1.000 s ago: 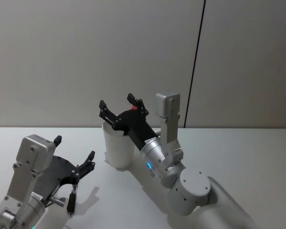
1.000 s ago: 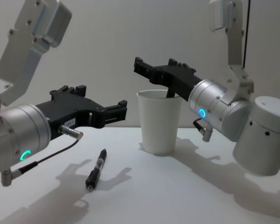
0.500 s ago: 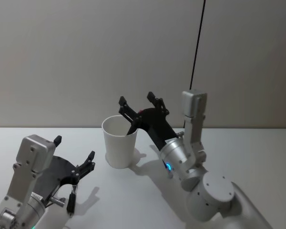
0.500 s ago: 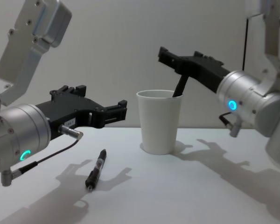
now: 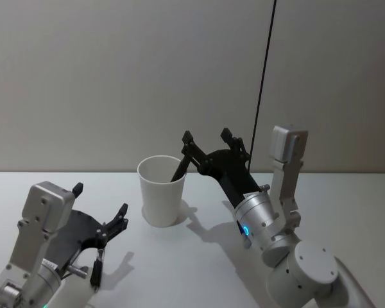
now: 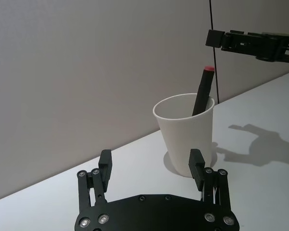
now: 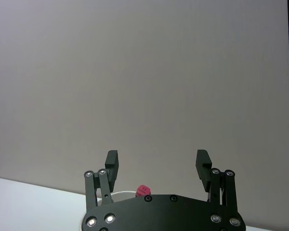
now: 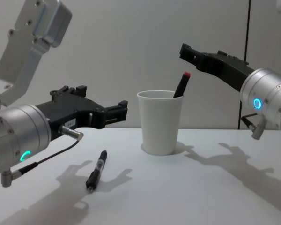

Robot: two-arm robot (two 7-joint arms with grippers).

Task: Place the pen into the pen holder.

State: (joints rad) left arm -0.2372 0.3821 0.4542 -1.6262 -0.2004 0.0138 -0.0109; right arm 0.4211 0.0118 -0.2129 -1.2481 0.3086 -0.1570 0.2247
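At the lower left of the head view, the left gripper (image 5: pixel 101 200) hovers over the table (image 8: pixel 201 197). Its flat black plate ends in two blocky matte fingers, spread wide with nothing between them. Behind it, large at the left edge of the chest view, its wrist (image 8: pixel 23 136) is a brushed silver cylinder with a small glowing teal ring.

Below those fingers, in the lower left of the chest view, a black pen (image 8: pixel 96 169) lies flat on the smooth white tabletop. It is a slim dark barrel with one end pointing toward the camera. Neither gripper touches it, and it is well apart from the cup.

Near the middle of the frame stands the pen holder (image 8: pixel 159 124), a plain white paper cup that tapers wider toward the top and has a rolled rim. It sits upright on the table. A red-capped pen (image 8: pixel 181 86) leans inside it, its dark round barrel tilted to the right against the rim. Its small red end pokes out above the rim.

To the right of the cup and higher in the frame, the right gripper (image 5: pixel 206 136) is raised clear of the pen. Its two black fingers are released, wide apart and empty. From its own wrist camera, the pen's red end shows just above the black plate, between the finger bases.

Behind everything is a matte grey wall with a thin dark vertical seam (image 5: pixel 264 83) right of centre.
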